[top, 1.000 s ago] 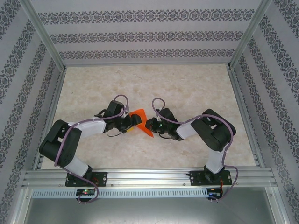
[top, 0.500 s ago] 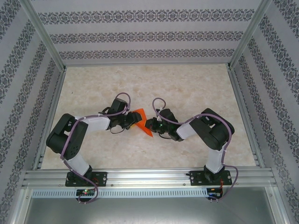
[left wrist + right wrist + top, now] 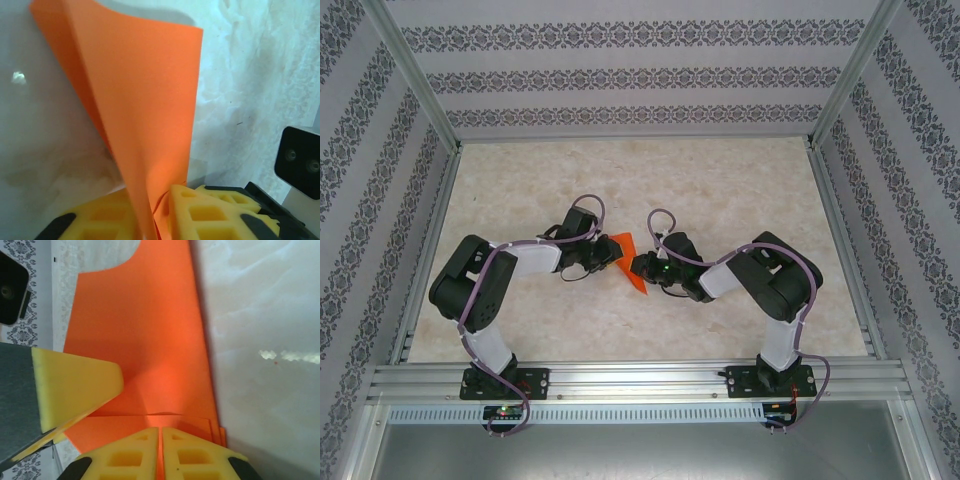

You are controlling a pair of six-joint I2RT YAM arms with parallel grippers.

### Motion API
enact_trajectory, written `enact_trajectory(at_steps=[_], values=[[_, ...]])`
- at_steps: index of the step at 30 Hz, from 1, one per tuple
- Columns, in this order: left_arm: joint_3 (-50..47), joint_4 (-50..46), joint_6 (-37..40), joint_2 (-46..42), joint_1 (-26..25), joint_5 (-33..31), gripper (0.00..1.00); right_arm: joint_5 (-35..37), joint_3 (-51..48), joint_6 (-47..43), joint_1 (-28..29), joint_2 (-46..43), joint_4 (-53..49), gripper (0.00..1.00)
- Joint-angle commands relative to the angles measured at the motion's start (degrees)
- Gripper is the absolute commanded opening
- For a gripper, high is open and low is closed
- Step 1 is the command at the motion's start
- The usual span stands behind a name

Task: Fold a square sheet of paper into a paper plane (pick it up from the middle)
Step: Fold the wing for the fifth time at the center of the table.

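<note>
You are looking at the orange paper (image 3: 623,246), plain and folded along sharp creases. It stands nearly upright at the middle of the table (image 3: 740,200).

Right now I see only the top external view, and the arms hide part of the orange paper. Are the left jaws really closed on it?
Observer: Not yet. In the left wrist view the left gripper has its yellow pads still closing on the orange paper, one on each side.
Operator: And the right one?
Observer: The right gripper pinches the paper; a thin orange line shows between the right pads.
Operator: Is the paper flat?
Observer: No. From the left jaws it runs out bent into two faces along a ridge.
</note>
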Motion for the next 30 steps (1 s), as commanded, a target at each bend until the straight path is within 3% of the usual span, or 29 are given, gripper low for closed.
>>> enact_trajectory(at_steps=[1,5,12,16,22,30], values=[[2.2,-3.4,1.8,-0.9,-0.6,-0.5,0.15,0.6,-0.9,-3.9,-0.6,-1.7,-7.2,0.14],[3.4,-9.9,3.0,-1.6,-0.5,-1.1,0.04,1.2,-0.6,-5.7,-0.5,-4.1,-10.9,0.14],[1.2,-13.1,3.9,-4.5,-0.6,1.7,0.04,2.1,-0.9,-4.9,3.4,-6.3,-12.3,0.14],[0.8,-19.1,6.2,-7.5,-0.6,-0.1,0.06,5.7,-2.1,-4.8,5.9,-9.8,-14.0,0.17],[0.1,-21.5,6.7,-7.9,-0.6,-0.3,0.06,15.5,-2.4,-12.6,9.7,-18.8,-22.7,0.24],[2.5,-23.1,7.3,-6.2,-0.6,-0.4,0.06,37.5,-0.1,-33.2,23.4,-20.9,-27.6,0.44]])
